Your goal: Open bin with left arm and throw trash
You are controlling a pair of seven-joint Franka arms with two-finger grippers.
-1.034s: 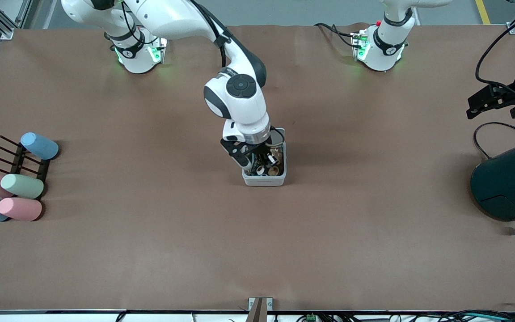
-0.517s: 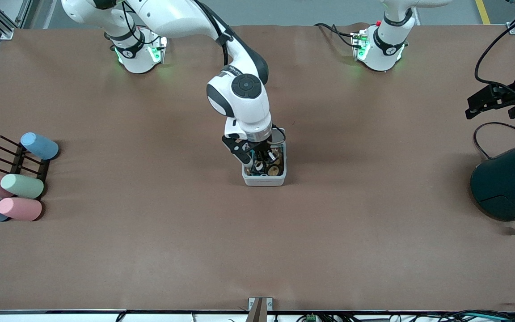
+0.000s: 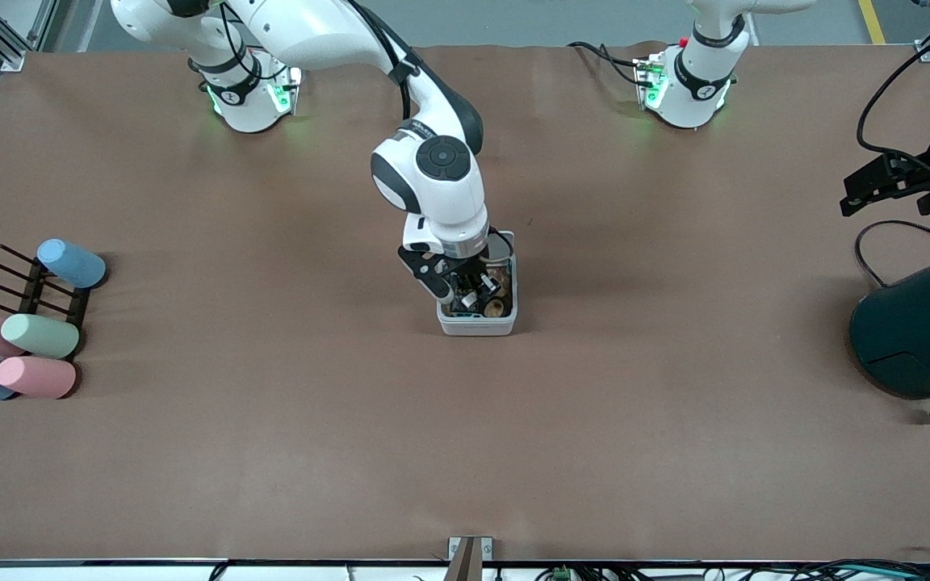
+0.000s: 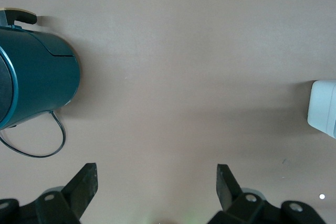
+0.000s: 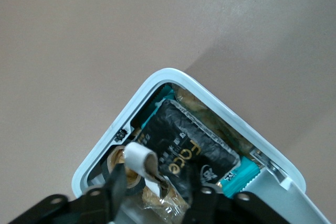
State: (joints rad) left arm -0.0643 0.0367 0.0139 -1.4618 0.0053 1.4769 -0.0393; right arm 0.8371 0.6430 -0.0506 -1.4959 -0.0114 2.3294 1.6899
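Observation:
The white bin (image 3: 477, 323) stands mid-table with its lid (image 3: 502, 247) up at the edge farther from the front camera. My right gripper (image 3: 469, 292) reaches down into it. In the right wrist view the bin's rim (image 5: 157, 80) frames a dark printed snack packet (image 5: 189, 140) and a black tape ring (image 5: 116, 178). The right gripper (image 5: 157, 187) is open, with a curled white strip (image 5: 139, 157) between its fingers. I cannot pick out the rubber band. My left gripper (image 3: 865, 187) waits, open and empty (image 4: 156, 184), above the left arm's end of the table.
A large dark teal round container (image 3: 921, 327) with a cable lies at the left arm's end, also in the left wrist view (image 4: 37, 85). Several pastel cylinders (image 3: 37, 335) and a black rack (image 3: 33, 290) lie at the right arm's end.
The right hand shifted slightly toward the bases over the bin, then came back down into it. The left arm has not moved.

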